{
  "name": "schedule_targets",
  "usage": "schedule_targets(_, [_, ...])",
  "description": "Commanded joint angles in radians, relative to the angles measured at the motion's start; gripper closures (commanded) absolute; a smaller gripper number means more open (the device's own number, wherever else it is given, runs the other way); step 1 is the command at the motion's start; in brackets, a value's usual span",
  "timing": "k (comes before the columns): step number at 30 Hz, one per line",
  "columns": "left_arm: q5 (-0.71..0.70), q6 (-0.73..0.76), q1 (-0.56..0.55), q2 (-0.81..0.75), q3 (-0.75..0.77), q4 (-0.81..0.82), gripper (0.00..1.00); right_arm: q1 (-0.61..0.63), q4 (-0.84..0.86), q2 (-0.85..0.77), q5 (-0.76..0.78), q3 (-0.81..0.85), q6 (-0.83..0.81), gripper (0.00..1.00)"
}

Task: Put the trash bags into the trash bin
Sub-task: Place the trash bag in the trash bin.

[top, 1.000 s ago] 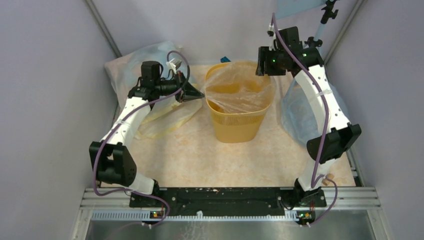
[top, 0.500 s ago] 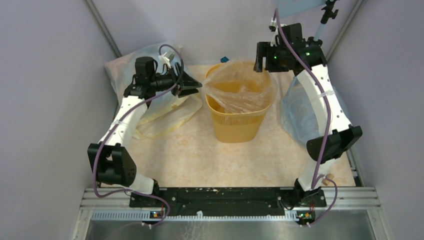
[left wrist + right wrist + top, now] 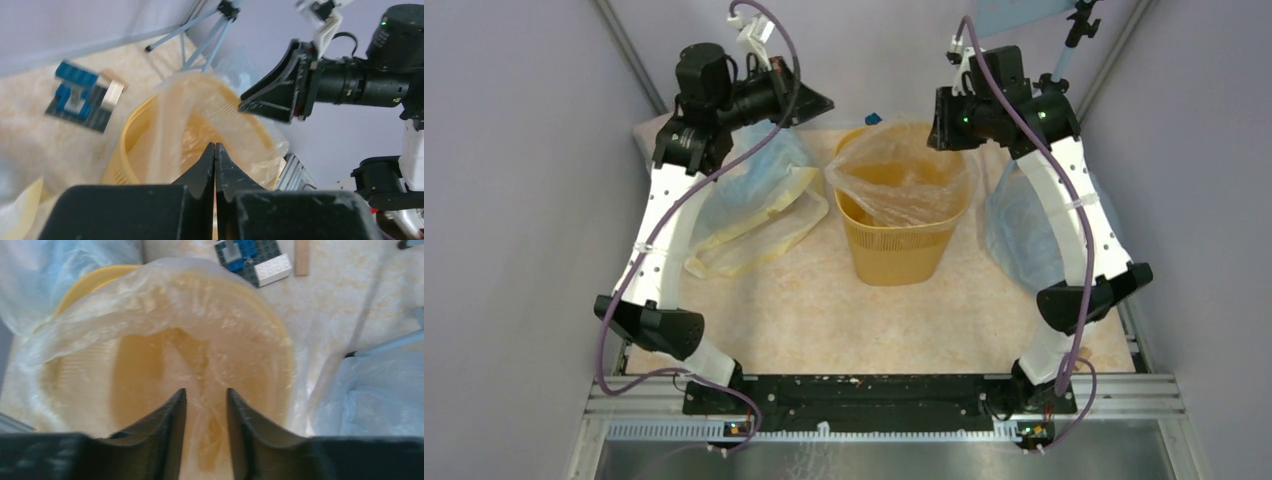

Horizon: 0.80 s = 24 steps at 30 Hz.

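Observation:
The yellow trash bin (image 3: 899, 250) stands mid-table. The see-through trash bag (image 3: 904, 175) sits in its mouth, its film draped over the rim, with a loose corner sticking out past the left edge. My left gripper (image 3: 826, 103) is shut and empty, raised above and to the left of the bin; its own view looks down on the bin (image 3: 122, 150) and bag (image 3: 200, 115) past the closed gripper tips (image 3: 214, 147). My right gripper (image 3: 944, 133) is open over the bin's far right rim. In its view the gripper (image 3: 206, 392) hangs above the bag (image 3: 175, 305), holding nothing.
Big bluish sacks lie left (image 3: 754, 190) and right (image 3: 1024, 220) of the bin. A blue-and-white block tower (image 3: 874, 119) stands behind it, with a wooden block (image 3: 301, 255) beside. Tripod legs (image 3: 210, 30) stand at the back right. Grey walls close in on three sides.
My left gripper has let the bag's left edge go and risen up and back from the bin's left rim. The right gripper stays over the far rim.

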Motion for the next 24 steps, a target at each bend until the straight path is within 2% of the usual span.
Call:
schedule_targets(1, [-0.103,0.136,-0.127,0.097,0.15,-0.103,1.0,0.061,-0.016,-0.063,-0.045,0.035,0.013,0.77])
schedule_targets(3, [-0.118,0.133,-0.177,0.131,0.187,-0.098,1.0,0.091,0.0,-0.069,-0.061,0.004,0.019,0.98])
schedule_targets(4, [-0.121,0.128,-0.197,0.143,0.19,-0.093,1.0,0.104,0.012,-0.074,-0.07,-0.017,0.023,1.0])
schedule_targets(14, [-0.23,0.228,-0.284,0.233,0.213,-0.173,1.0,0.168,0.298,-0.231,-0.131,-0.389,0.13,1.0])
schedule_targets(24, [-0.309,0.312,-0.291,0.29,0.263,-0.227,1.0,0.229,0.355,-0.201,-0.119,-0.439,0.156,1.0])
